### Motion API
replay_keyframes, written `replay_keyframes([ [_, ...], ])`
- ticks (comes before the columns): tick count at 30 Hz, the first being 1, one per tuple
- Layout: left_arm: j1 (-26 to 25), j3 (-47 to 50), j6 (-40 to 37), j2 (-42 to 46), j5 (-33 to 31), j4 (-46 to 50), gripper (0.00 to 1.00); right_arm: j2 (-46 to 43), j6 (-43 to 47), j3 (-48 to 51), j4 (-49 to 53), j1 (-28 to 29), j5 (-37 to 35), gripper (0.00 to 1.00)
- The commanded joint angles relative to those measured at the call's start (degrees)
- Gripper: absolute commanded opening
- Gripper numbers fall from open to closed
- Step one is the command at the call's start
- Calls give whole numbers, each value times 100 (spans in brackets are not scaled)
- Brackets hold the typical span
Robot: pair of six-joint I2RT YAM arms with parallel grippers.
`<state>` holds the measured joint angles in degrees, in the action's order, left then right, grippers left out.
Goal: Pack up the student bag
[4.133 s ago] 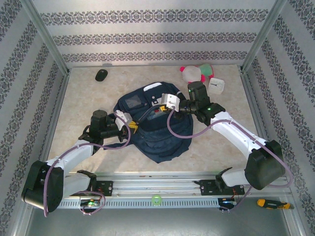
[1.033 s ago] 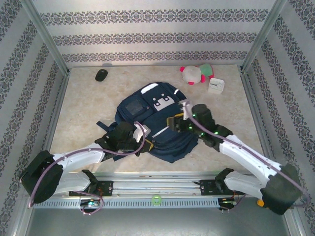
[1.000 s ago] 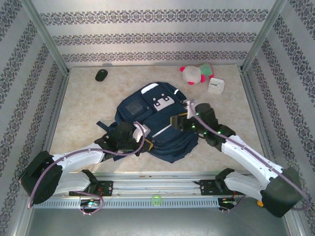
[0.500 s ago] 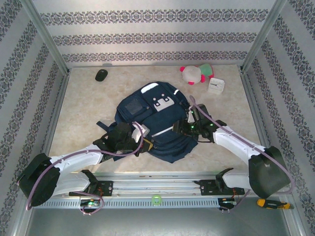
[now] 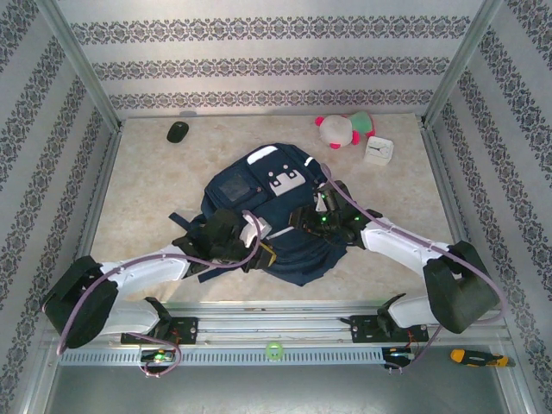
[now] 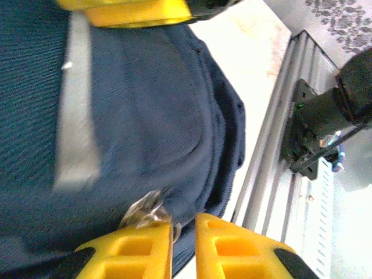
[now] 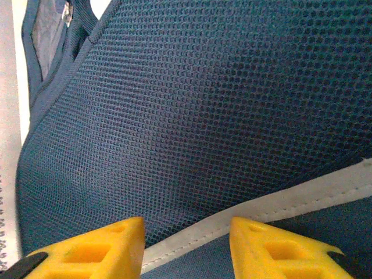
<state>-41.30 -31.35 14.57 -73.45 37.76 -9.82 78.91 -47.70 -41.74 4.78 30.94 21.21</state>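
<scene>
The student bag point(image 5: 259, 194), a big dark navy backpack with white stripes, lies flat in the middle of the table. My left gripper point(image 5: 266, 252) rests at its near lower edge. In the left wrist view the left gripper point(image 6: 183, 220) shows a narrow gap between its yellow fingers, and a metal zipper pull point(image 6: 144, 210) lies against the left fingertip, not clamped. My right gripper point(image 5: 304, 220) sits low on the bag's right side. In the right wrist view the right gripper point(image 7: 186, 226) is open over blue mesh point(image 7: 192, 104), a white stripe point(image 7: 273, 203) running between the fingers.
A black mouse point(image 5: 178, 131) lies at the back left. A pink and white plush toy point(image 5: 342, 129) and a white clock point(image 5: 378, 150) sit at the back right. The metal rail point(image 5: 276, 315) runs along the near edge, close in front of the bag's hem point(image 6: 232, 145).
The right arm has turned and moved down, bringing its gripper low against the bag's right side. The left gripper's jaws have parted a little off the zipper pull.
</scene>
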Motion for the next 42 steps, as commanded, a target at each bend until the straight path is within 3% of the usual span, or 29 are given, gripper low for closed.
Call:
replay_keyframes([
  [1,-150,-252,-255,-27,543,-468,25,-129,9,-252,-220,53,107,47],
  [4,-150,-234,-804,373,693,-307,43,-585,170,-321,257,-137,86,52],
  [7,-134,-326,-1626,1009,116,457,54,-1041,410,-353,978,-543,306,55],
  [12,421,-704,-3673,1680,-145,2076,69,-1736,837,-123,1883,-1327,337,57],
  [18,1340,-972,-5724,1415,353,2674,71,-1627,1158,-56,2381,-1775,532,57],
  [23,1393,-1729,-7712,467,403,3755,68,-1259,1104,112,1948,-1770,599,57],
  [29,1331,-1754,-8214,-56,112,2803,73,-817,1166,117,1583,-1767,632,56],
  [34,1308,-2014,-8826,-460,-168,3088,74,-494,1200,91,1200,-1783,601,55],
  [37,1304,-1900,-8643,-580,-188,2617,74,-214,1257,28,934,-1779,722,54],
  [40,1252,-1742,-8340,-730,-323,2053,68,38,1261,-48,588,-1779,836,54],
  [42,1242,-1757,-8158,-808,-351,1970,52,181,1293,-151,389,-1786,937,53],
])
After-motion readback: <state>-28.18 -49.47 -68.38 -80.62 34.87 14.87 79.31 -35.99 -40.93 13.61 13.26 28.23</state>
